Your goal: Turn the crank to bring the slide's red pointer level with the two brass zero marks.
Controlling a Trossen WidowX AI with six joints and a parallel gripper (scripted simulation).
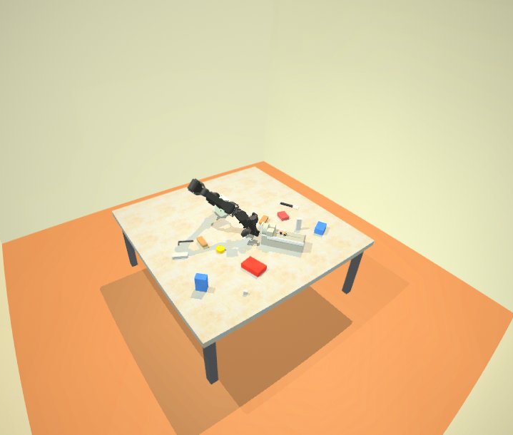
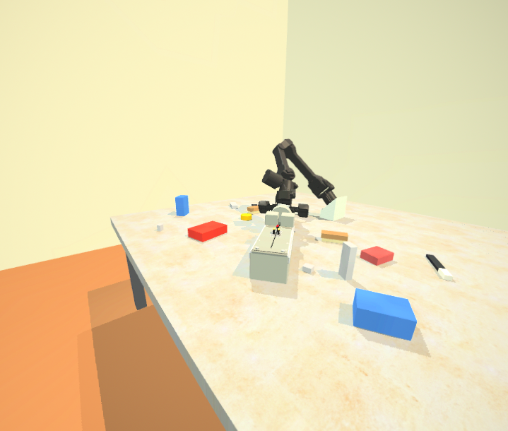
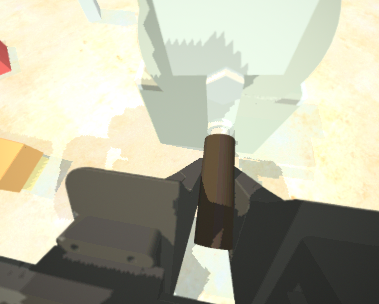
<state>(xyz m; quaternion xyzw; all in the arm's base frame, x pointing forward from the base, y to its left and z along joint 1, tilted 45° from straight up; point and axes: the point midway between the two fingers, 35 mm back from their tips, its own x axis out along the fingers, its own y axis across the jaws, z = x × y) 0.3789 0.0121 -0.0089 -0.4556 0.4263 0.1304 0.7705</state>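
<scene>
1. Closed on dark brown crank handle, gripper fingers only slightly apart.
2. Located at near end of pale crank machine, beside gripper.

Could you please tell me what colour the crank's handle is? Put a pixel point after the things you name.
The crank's cylindrical handle (image 3: 218, 182) is dark brown, best seen in the wrist view.

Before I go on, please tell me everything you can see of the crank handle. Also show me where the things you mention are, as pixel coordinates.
The crank handle (image 3: 216, 192) is a plain dark brown cylinder, wood-like in colour, with a flat lower end in the wrist view. Its upper end meets a pale collar beside the machine's pale housing (image 3: 197, 112). The tool (image 3: 212, 165) is shut on it, one finger at each side.
</scene>
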